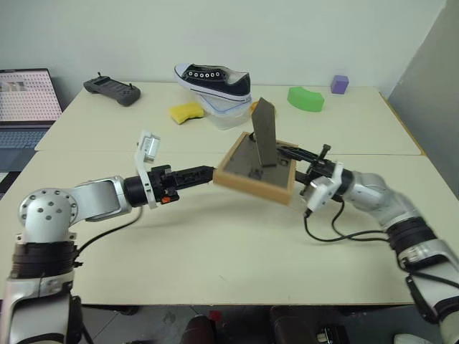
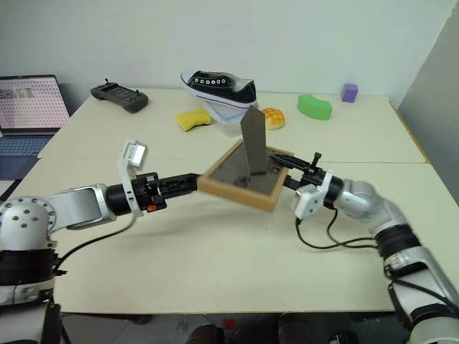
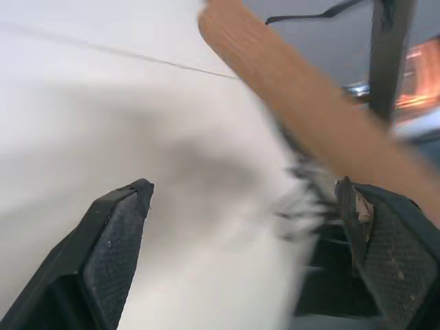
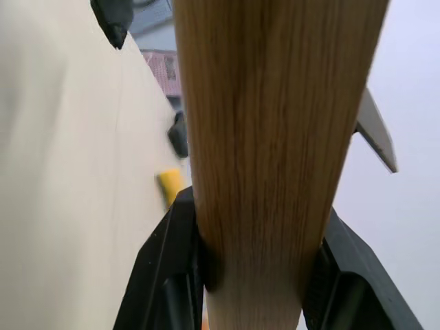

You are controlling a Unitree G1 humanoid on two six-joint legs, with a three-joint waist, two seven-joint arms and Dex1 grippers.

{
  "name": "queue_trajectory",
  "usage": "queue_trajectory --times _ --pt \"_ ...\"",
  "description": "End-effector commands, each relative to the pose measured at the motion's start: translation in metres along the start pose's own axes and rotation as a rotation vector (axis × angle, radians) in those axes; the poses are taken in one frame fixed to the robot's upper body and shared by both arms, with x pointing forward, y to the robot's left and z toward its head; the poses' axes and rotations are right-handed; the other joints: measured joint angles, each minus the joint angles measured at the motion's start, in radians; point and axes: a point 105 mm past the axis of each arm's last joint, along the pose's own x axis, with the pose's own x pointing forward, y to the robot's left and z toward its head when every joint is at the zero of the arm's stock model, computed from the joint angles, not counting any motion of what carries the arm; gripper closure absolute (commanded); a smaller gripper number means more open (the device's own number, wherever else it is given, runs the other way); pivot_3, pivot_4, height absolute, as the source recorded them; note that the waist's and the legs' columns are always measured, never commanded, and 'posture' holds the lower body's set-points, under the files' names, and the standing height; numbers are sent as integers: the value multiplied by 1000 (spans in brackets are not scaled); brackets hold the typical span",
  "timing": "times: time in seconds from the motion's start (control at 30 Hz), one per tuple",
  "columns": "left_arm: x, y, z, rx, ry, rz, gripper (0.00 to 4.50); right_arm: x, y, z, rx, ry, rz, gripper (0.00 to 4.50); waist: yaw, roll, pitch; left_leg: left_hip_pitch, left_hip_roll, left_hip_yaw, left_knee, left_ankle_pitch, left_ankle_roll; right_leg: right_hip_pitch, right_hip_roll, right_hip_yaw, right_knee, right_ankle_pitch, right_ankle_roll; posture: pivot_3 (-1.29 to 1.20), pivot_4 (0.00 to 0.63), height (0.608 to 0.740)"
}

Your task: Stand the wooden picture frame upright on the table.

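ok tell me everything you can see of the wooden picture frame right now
The wooden picture frame is a light-wood rectangle with a dark grey back panel facing up and a grey easel stand sticking up from it. It is tilted and lifted off the table, not upright. The right tool is shut on its edge, wood between the fingers in the right wrist view. The left tool is open at its other edge.

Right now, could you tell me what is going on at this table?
The robot is working on standing the wooden picture frame up on the table. The right gripper is clamped on the frame's edge, holding it tilted, back panel up, with the easel stand sticking upward. The left gripper is at the frame's opposite edge with its jaws wide open, gripping nothing. The frame is not upright yet.
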Motion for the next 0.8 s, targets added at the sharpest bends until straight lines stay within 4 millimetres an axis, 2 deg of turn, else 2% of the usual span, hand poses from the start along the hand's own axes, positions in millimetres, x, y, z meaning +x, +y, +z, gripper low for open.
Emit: queue_trajectory --times 0.03,0.1,0.17,0.2,0.33,0.37,0.5,0.53,0.6,0.8 --pt "-3 -6 7 389 -60 135 0 22 -11 -6 574 45 -72 3168 -2 0 0 0 0 0 0 0 0 0 0 0 0 0 0 0 150 740" --pt "-2 -9 1 490 -48 142 0 26 -9 -6 730 58 -59 3169 3 1 1 -1 0 1 0 0 -1 -1 0 0 1 0 0 0 150 740" --pt "-2 -5 -1 563 -83 187 0 36 -2 -18 1060 77 -87 3169 16 1 1 -1 -1 1 0 0 -1 -1 0 0 0 0 0 0 150 740" --pt "-2 -4 -4 579 -89 197 0 39 5 -22 1144 94 -72 3169 19 1 1 -1 -1 1 0 0 0 -1 0 0 0 0 0 0 150 740" --pt "0 -2 -12 583 -116 202 0 42 28 -29 1309 138 -23 3169 28 1 1 -1 -1 2 0 -2 3 -1 0 0 -1 0 0 0 150 740" --pt "0 -2 -13 584 -121 204 0 41 29 -31 1326 147 -28 3169 30 1 1 -1 -1 2 0 -2 4 -1 0 0 -2 0 0 0 150 740" --pt "3 -3 -27 551 -98 183 0 39 57 -33 1390 192 56 3169 33 1 1 -3 -1 2 0 -2 4 -1 0 0 -3 0 0 0 150 740" --pt "3 -2 -27 547 -95 182 0 38 58 -34 1393 199 54 2615 33 1 1 -2 -1 2 0 -2 4 -1 0 0 -3 0 0 0 150 740" --pt "3 0 -28 544 -88 180 0 35 63 -36 1367 216 72 2393 33 1 1 -2 -1 1 0 -2 4 -1 0 0 -2 0 0 0 150 740" --pt "5 8 -25 537 -78 176 0 21 60 -37 1290 241 93 974 34 1 1 -2 -1 1 0 -2 4 -1 1 -1 -2 0 0 0 150 740"
